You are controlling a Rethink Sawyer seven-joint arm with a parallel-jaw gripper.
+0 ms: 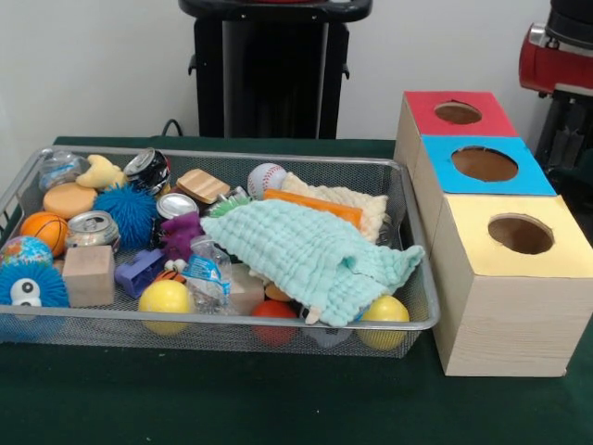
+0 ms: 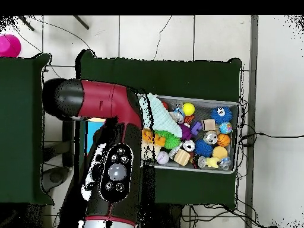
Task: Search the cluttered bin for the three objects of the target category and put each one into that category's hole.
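Note:
A wire mesh bin [image 1: 232,320] holds a jumble of things. A mint green cloth [image 1: 306,250] lies over its right half, on top of a cream cloth [image 1: 357,199] and an orange bar [image 1: 310,206]. Around them I see a baseball [image 1: 266,179], two yellow balls [image 1: 165,298] [image 1: 384,311], a red ball [image 1: 274,311], a small basketball [image 1: 44,230], drink cans [image 1: 93,227] and a wooden block [image 1: 89,273]. To the bin's right stand three boxes with round holes: red [image 1: 458,113], blue [image 1: 484,164], yellow [image 1: 521,235]. Only part of the red arm [image 1: 554,56] shows; the dark gripper is behind the boxes.
In the overhead view the arm [image 2: 113,136] lies over the boxes beside the bin [image 2: 237,136]. Blue spiky balls [image 1: 130,211], a purple toy [image 1: 181,234] and a plastic bottle [image 1: 206,269] crowd the bin's left half. Green cloth covers the table [image 1: 278,399].

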